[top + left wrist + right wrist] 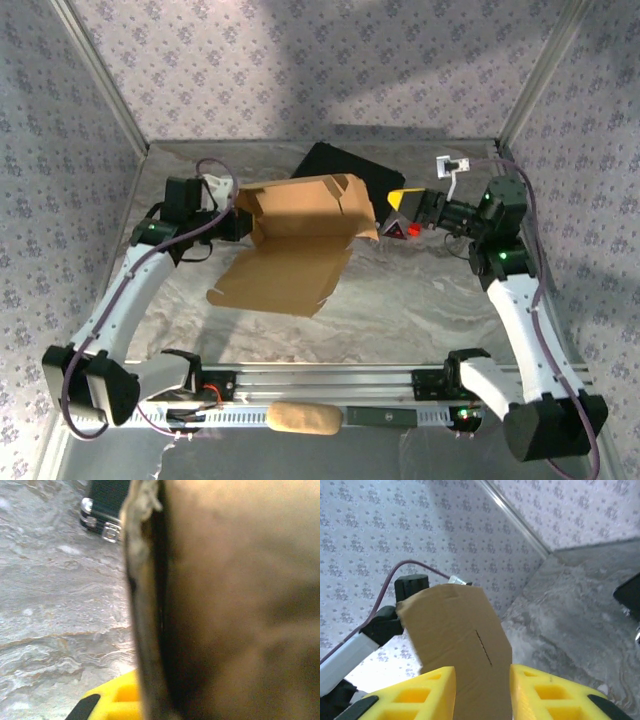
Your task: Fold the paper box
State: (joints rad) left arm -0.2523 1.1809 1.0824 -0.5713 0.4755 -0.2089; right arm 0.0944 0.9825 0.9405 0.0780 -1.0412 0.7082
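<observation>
The paper box [300,240] is a tan cardboard sheet in mid-table, its near panel hanging and its far part raised with flaps up. My left gripper [237,215] is at the raised part's left edge. In the left wrist view the cardboard [225,605] stands edge-on against one yellow finger [107,702], and the other finger is hidden behind it. My right gripper [398,228] is at the box's right edge. Its yellow fingers stand apart, and my right gripper [482,692] has a slit flap [455,630] face-on between and beyond them.
A black hard case [345,165] lies behind the box, and the left wrist view catches its latches [102,525]. A tan oblong object [303,418] rests on the front rail. Patterned walls close in the table at the back and sides.
</observation>
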